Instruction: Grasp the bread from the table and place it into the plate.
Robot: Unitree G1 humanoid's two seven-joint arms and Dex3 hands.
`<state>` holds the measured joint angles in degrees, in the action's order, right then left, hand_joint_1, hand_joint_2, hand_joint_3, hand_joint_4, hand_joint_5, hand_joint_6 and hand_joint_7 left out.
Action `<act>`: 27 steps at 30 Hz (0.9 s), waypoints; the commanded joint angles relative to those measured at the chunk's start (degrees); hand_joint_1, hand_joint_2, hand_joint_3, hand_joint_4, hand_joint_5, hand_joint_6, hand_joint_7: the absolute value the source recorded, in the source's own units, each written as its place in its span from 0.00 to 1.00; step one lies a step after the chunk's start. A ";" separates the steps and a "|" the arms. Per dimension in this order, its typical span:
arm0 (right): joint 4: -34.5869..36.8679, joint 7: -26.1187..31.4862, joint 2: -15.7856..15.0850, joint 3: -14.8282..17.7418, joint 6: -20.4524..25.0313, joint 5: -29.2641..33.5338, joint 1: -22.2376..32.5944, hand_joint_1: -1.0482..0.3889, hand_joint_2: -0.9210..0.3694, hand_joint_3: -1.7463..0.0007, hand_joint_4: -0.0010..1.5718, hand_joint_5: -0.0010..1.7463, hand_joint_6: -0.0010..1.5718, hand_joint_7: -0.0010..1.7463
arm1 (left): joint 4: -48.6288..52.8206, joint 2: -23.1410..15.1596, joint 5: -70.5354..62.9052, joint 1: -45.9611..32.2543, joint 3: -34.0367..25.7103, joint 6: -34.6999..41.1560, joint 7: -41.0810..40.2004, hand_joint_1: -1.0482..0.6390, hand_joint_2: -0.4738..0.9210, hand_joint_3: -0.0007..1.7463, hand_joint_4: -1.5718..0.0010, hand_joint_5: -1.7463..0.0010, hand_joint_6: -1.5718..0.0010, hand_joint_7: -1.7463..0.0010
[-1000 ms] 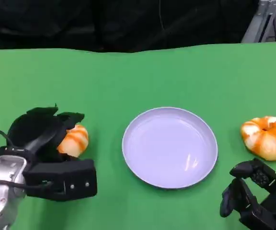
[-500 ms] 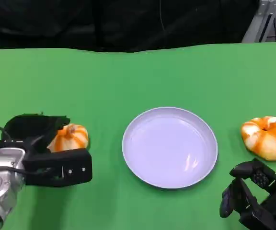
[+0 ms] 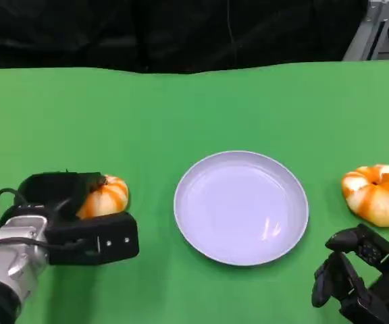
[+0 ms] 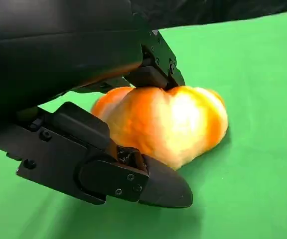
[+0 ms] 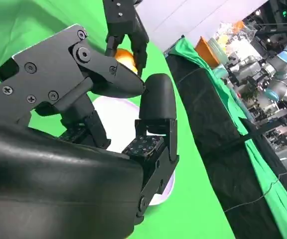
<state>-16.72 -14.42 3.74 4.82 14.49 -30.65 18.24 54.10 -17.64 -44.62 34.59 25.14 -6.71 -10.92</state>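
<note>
Across the green table (image 3: 201,101), my left arm had swung a little toward the middle over the last second, so that the left hand (image 3: 80,226) sat slightly nearer the plate (image 3: 241,206) than it had half a second before. The lilac plate had not moved and lay bare at the table's centre. The left hand had come down around the bread (image 3: 104,196) on the left side of the table: a second ago its fingers were arched above the orange-and-white loaf, and at this moment they reached around it from behind and above while the thumb bar lay along its near side. From the left wrist camera I saw the bread (image 4: 168,122) between the still-open upper finger (image 4: 151,74) and lower thumb, with its underside seemingly touching the cloth. I judged that the grasp had not yet closed on the bread and the lift had not yet begun; the loaf remained on the table, just left of the plate and apart from its rim. The next stage, as I read it, was to grip it, raise it and carry it right over the rim. A second bread (image 3: 378,194) sat untouched near the right edge, unchanged across the second. My right hand (image 3: 356,283) had stayed low at the near right, fingers curled in and holding nothing, just short of that second loaf.
</note>
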 commanded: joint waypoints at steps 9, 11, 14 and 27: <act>-0.80 0.28 -0.23 -0.41 -0.62 0.16 0.54 0.61 0.26 0.41 0.53 1.00 0.52 0.82 | 3.33 0.69 1.55 0.54 2.09 -3.41 -3.94 0.35 1.00 0.22 0.66 0.97 0.63 0.98; -0.88 0.40 -0.19 -0.40 -0.40 0.04 0.49 0.61 0.26 0.41 0.53 1.00 0.51 0.82 | 3.69 0.70 2.80 0.33 1.24 -4.80 -4.77 0.44 1.00 0.24 0.58 0.94 0.58 0.96; -1.07 0.81 -0.07 -0.46 -0.30 0.21 0.46 0.62 0.27 0.40 0.53 1.00 0.52 0.82 | 4.30 0.24 5.23 0.08 0.07 -7.93 -4.89 0.54 1.00 0.20 0.45 0.52 0.32 0.94; -1.27 0.77 -0.56 -0.08 0.38 -0.47 0.41 0.62 0.27 0.39 0.53 1.00 0.52 0.82 | 2.53 -2.22 8.86 -0.97 -3.35 -14.96 -10.50 0.60 0.83 0.45 0.52 0.00 0.64 0.00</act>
<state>-17.16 -13.75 3.88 4.11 14.52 -30.49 18.44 58.14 -17.74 -36.32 33.87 22.85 -20.98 -19.97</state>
